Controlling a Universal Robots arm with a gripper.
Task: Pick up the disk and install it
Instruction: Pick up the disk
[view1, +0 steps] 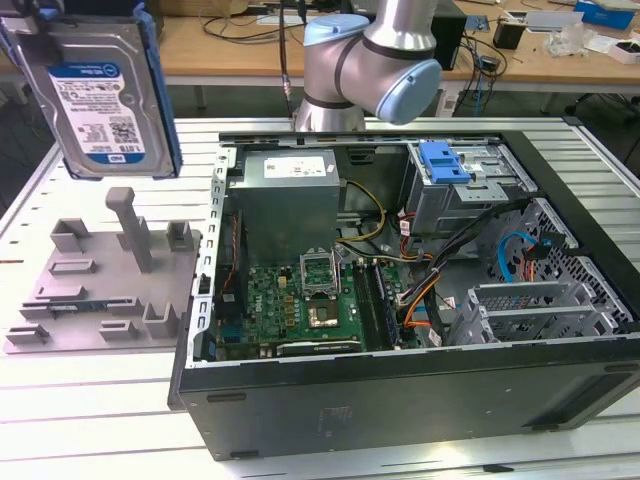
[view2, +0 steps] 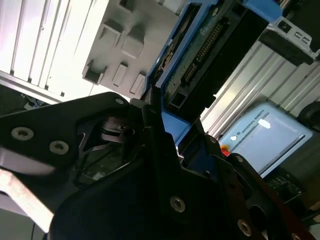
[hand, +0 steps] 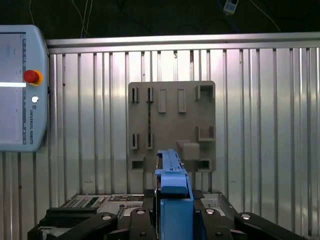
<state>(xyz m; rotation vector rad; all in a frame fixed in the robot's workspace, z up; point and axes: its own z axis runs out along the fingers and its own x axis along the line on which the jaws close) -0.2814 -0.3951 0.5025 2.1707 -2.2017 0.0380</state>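
One disk (view1: 100, 90) high at the exterior view's left, upright and slightly tilted, white-and-blue label toward the camera, blue carrier along its long edges. Hangs above the grey fixture plate (view1: 100, 290) without touching it, well apart from the open computer case (view1: 400, 410) at the exterior view's right. Clamped in the gripper (hand: 172, 220), jaws closed on the two sides of the carrier; in the first wrist view edge-on, straight over the fixture plate on the slatted table (hand: 260, 125). In the second wrist view, circuit-board side of the disk and its connector row in sight, black fingers (view2: 155, 130) pressed against the blue frame. Inside the case: grey power-supply box (view1: 290, 195) toward the back, green motherboard (view1: 295, 300) just in front of it, bare blue latch piece (view1: 445, 162) on top of the metal drive bay (view1: 470, 200). Beside the fixture plate, lying flat on the table, a light-blue teach pendant (hand: 20, 90) with a red button. Behind the case, the robot arm (view1: 370, 55), grey with pale-blue joint caps.
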